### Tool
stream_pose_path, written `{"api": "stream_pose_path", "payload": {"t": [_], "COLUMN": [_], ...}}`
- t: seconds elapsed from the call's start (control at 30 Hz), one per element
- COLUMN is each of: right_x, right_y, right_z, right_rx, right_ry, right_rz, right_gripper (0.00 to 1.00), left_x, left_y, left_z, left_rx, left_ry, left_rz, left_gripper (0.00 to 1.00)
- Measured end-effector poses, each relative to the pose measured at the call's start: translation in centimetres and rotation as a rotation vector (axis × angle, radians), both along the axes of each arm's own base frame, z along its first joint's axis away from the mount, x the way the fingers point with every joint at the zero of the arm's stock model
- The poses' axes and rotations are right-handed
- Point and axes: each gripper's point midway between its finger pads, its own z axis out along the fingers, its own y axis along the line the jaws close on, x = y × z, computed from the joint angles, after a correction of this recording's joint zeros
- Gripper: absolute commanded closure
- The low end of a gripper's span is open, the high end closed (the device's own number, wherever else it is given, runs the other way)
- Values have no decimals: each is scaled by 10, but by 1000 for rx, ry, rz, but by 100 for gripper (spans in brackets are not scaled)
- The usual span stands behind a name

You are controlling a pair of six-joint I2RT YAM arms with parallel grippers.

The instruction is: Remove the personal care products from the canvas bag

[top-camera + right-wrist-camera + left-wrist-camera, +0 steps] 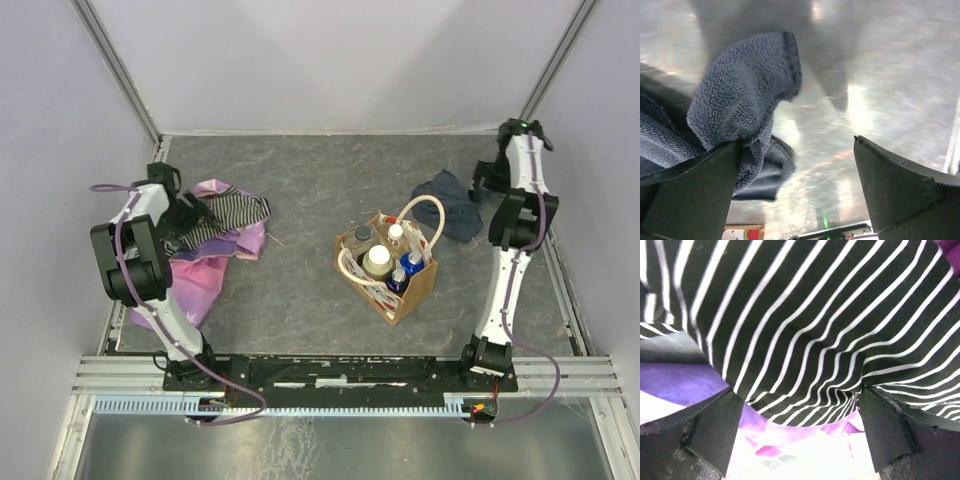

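Near the middle of the surface (300, 190), a little to the right, stands the canvas bag (412, 297) with its cream handles looping up. The bottles are inside it: a cream bottle (377, 260), an orange-and-blue bottle (412, 263), a second one (397, 278) just beside it, a clear bottle with a dark cap (361, 235) and a white-capped one (396, 232) at the far side. None lies outside the bag, so I judge that the taking-out has not started.

Both arms are away from the bag. The left gripper (800, 440) is at the far left, low over the striped cloth (228, 212) and the purple cloth (200, 275); its jaws stand wide apart and the striped cloth is between them. The right gripper (795, 190) is at the far right, beside the blue-grey cloth (450, 200). Its jaws are also wide, and the cloth touches the inner side of one finger (690, 195) but is not clamped.

The next move, as I see it, is a reach. The right arm is nearer to the bag, so it should come toward the near left, go above the open top and descend between the handles onto one bottle. The handles cross over the opening and the bottles are packed close, so the jaws need careful alignment around a single cap.
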Motion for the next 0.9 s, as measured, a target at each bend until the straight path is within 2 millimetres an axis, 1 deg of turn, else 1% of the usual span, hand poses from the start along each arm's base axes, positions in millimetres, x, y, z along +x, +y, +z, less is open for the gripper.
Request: {"api": "stream_pose_path", "payload": {"t": [0.03, 0.1, 0.17, 0.2, 0.23, 0.27, 0.3, 0.33, 0.4, 0.43, 0.47, 0.53, 0.6, 0.63, 0.7, 0.73, 0.77, 0.8, 0.83, 0.9], "right_x": [-8, -22, -32, -35, -38, -41, -42, -42, -41, -39, -36, -25, -16, -11, -6, -3, -2, -1, -1, -3], "right_y": [-12, -38, -62, -70, -78, -81, -81, -78, -66, -56, -47, -18, 16, 36, 67, 83, 96, 109, 113, 117], "right_z": [1, 7, 17, 23, 30, 39, 47, 57, 81, 95, 106, 131, 143, 144, 135, 127, 117, 102, 95, 69], "right_rx": [-9, -47, -90, -108, -128, -141, -146, -148, -139, -131, -123, -92, -46, -17, 34, 58, 78, 99, 104, 111], "right_ry": [16, 33, 27, 19, 8, -8, -25, -53, -120, -155, -187, -267, -306, -315, -301, -284, -262, -227, -209, -143], "right_rz": [-34, -97, -162, -186, -208, -223, -231, -238, -232, -217, -200, -140, -69, -26, 35, 68, 94, 118, 126, 137], "right_gripper": [0, 0, 0, 0, 0, 0, 0, 0, 0, 0, 0, 0, 0, 0, 0, 0, 0, 0, 0, 0], "left_x": [9, 19, 17, 13, 8, 5, 3, 1, 1, 2, 2, 10, 16, 19, 23, 25, 24, 22, 19, 14], "left_y": [14, 45, 83, 98, 108, 115, 115, 112, 99, 92, 89, 73, 61, 53, 39, 31, 22, 13, 3, -11], "left_z": [3, 7, 9, 9, 9, 9, 8, 9, 15, 21, 29, 48, 64, 69, 74, 73, 70, 66, 60, 53], "left_rx": [14, 19, 25, 28, 30, 34, 36, 35, 36, 37, 39, 39, 28, 17, -15, -35, -55, -73, -92, -112], "left_ry": [-18, -52, -81, -83, -83, -82, -84, -85, -100, -115, -137, -191, -243, -265, -298, -309, -314, -311, -298, -278], "left_rz": [26, 95, 192, 230, 257, 276, 280, 274, 245, 227, 220, 176, 141, 122, 84, 64, 44, 26, 6, -24], "left_gripper": [1, 2, 3, 3, 3, 3, 3, 3, 3, 3, 4, 4, 4, 5, 6, 6, 6, 6, 6, 6]}}
